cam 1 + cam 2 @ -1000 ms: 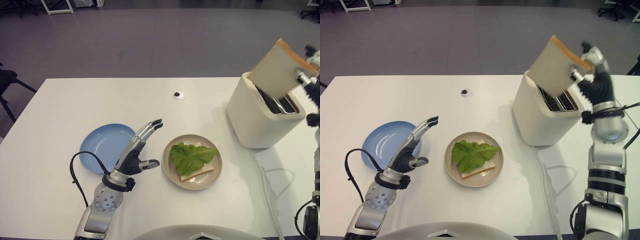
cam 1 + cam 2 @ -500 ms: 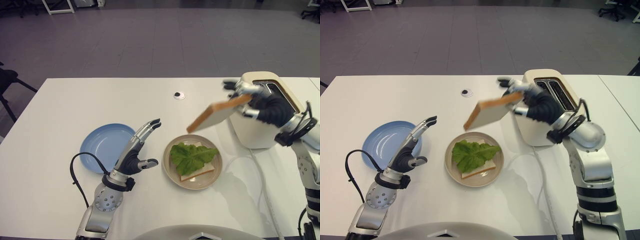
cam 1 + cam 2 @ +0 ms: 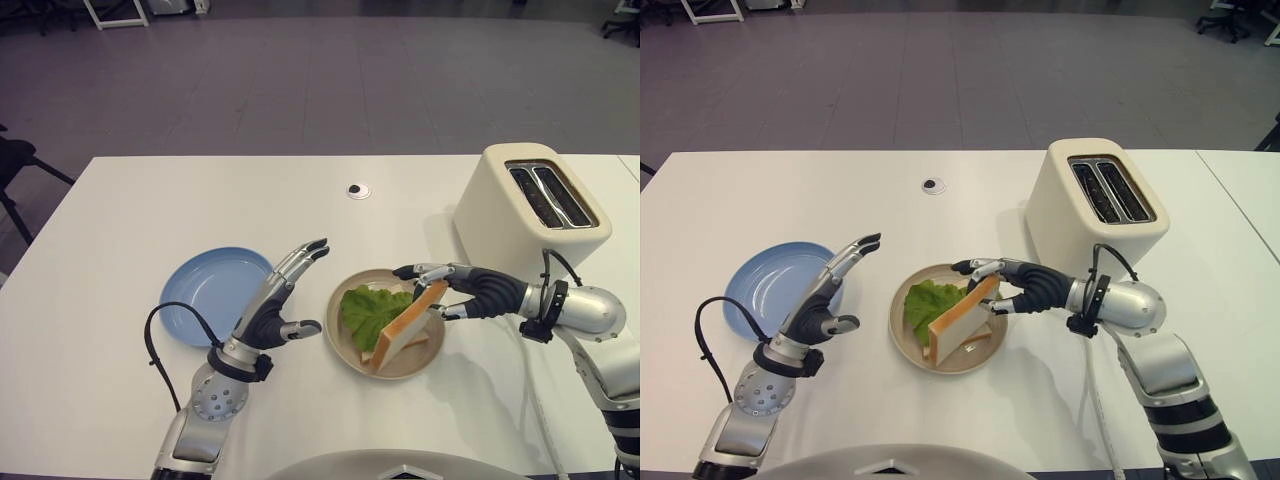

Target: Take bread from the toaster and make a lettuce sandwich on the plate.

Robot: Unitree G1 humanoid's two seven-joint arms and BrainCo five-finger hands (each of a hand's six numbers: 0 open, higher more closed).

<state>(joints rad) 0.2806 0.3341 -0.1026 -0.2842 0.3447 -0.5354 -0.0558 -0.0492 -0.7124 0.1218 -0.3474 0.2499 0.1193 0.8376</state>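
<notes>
The step in hand is the last one: putting the top on the sandwich. The right hand (image 3: 468, 293) is gripping a slice of bread (image 3: 405, 327) by its upper end. The slice is tilted, with its low end down on the tan plate (image 3: 400, 372) and its high end up in the fingers. Under it lie the lettuce (image 3: 368, 312) and a bottom slice (image 3: 981, 335). I cannot tell if the tilted slice is touching the lettuce or just the plate.

Next, I think the hand needs to lay the slice flat so it covers the lettuce, and then let go. It should tip it down slowly toward the left. If it lets go too soon, the slice could slide off to the side or push the lettuce off the bottom slice.

The left hand (image 3: 272, 308) is open and holds nothing. It sits between the blue plate (image 3: 200, 290) and the tan plate.

The toaster (image 3: 515, 235) stands to the right, well apart from the plates, and its two slots look empty. A white cord (image 3: 1092, 400) runs from it toward the near edge.

The counter (image 3: 150, 210) is white and smooth. A small round thing (image 3: 357, 190) sits near its far edge. Behind it is a grey tiled floor (image 3: 300, 80), with some frames and chair legs at the far side of the room.
</notes>
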